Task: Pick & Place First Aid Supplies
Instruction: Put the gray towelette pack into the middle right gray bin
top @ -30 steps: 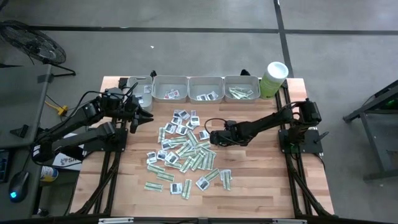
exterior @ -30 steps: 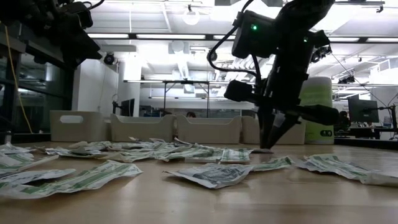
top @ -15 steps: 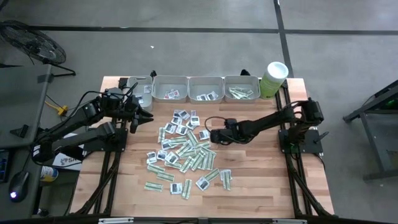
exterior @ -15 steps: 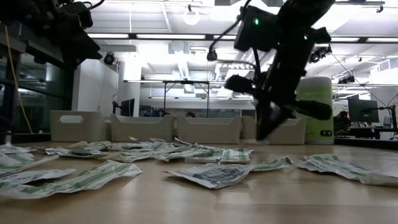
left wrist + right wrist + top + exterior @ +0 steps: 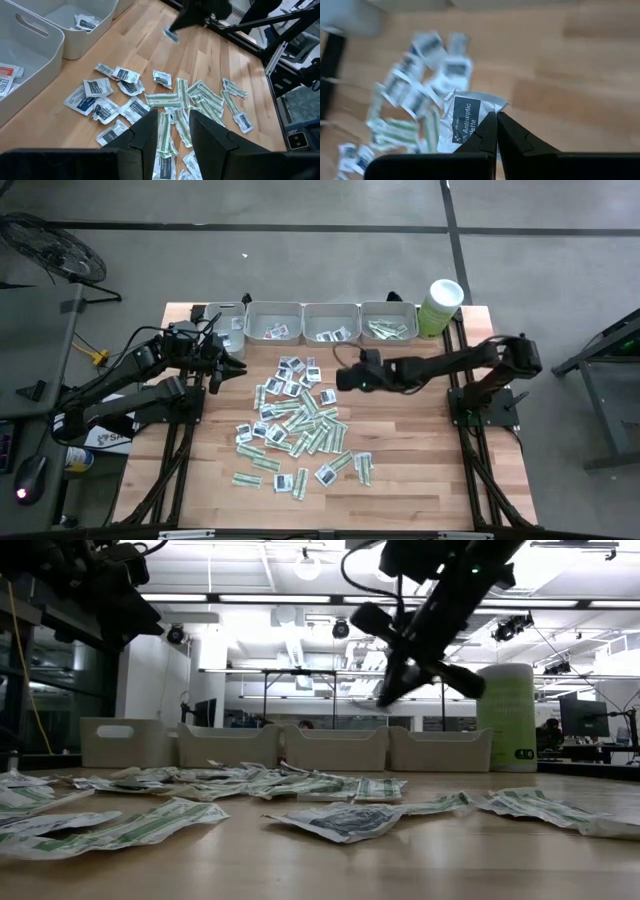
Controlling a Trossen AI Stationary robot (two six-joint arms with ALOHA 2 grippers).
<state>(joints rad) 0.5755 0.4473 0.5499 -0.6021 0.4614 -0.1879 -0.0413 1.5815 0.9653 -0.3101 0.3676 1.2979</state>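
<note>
The right gripper (image 5: 342, 377) is hanging raised, fingers pinching a white printed sachet (image 5: 465, 121); the left gripper (image 5: 238, 366) is hovering, fingers parted.

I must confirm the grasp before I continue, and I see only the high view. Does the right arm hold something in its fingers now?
Observer: Yes. In the right wrist view the right gripper has its fingers shut on a squarish white flat sachet with a dark label reading "Antiseptic".
Operator: Is it lifted off the table?
Observer: In the low view it hangs clear of the wooden table, higher than the rims of the grey rectangular plastic trays.
Operator: And the left one?
Observer: The left wrist view shows the left gripper with its fingers open and nothing between them.
</note>
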